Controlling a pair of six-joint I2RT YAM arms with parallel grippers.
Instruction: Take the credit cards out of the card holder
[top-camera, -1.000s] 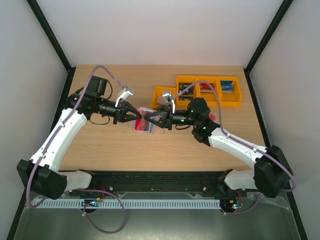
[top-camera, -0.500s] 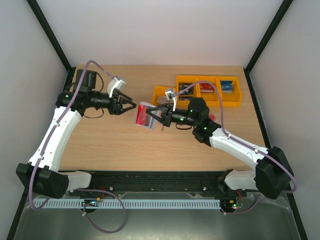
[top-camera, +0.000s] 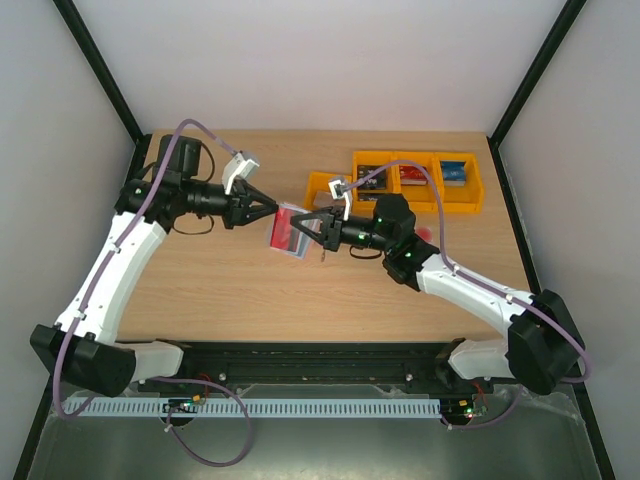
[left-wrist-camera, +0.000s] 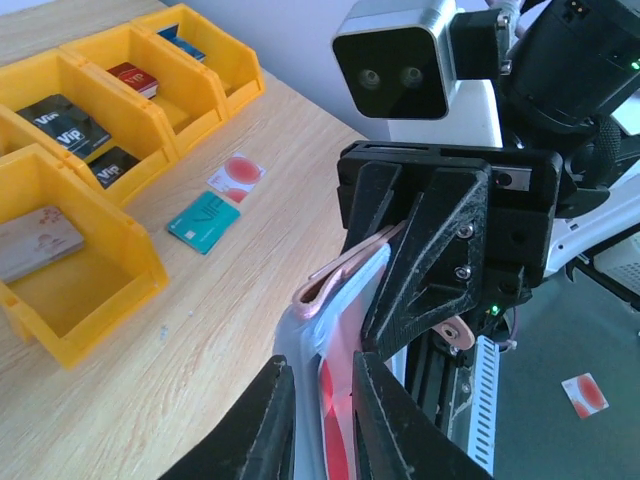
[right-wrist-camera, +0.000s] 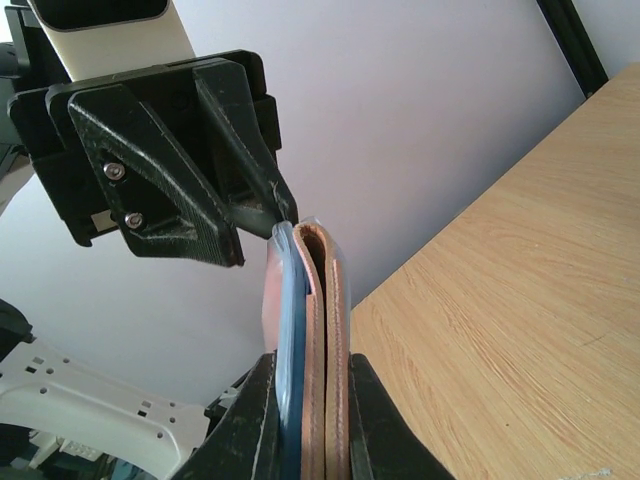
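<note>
Two arms (top-camera: 120, 265), four yellow bins (left-wrist-camera: 100, 325), one card holder (right-wrist-camera: 320, 380), two credit cards (right-wrist-camera: 288, 340) in it, two loose cards (left-wrist-camera: 205, 220).

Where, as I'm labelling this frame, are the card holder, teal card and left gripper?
card holder (right-wrist-camera: 325, 330), right wrist view, its brown leather edge.
teal card (left-wrist-camera: 204, 221), left wrist view, its face centre.
left gripper (top-camera: 271, 209), top view, between its fingertips.

Your right gripper (right-wrist-camera: 308, 405) has both fingers pressed against an edge-on stack. The pinkish-brown card holder (right-wrist-camera: 325, 340) is on the right and the credit cards (right-wrist-camera: 289, 330) are on the left: a blue one touches the holder, with a reddish edge beyond it. The left gripper (right-wrist-camera: 262, 238) faces you, black fingertips at the stack's top edge; you cannot tell whether they pinch it. The wooden table (right-wrist-camera: 500, 330) lies to the right
</note>
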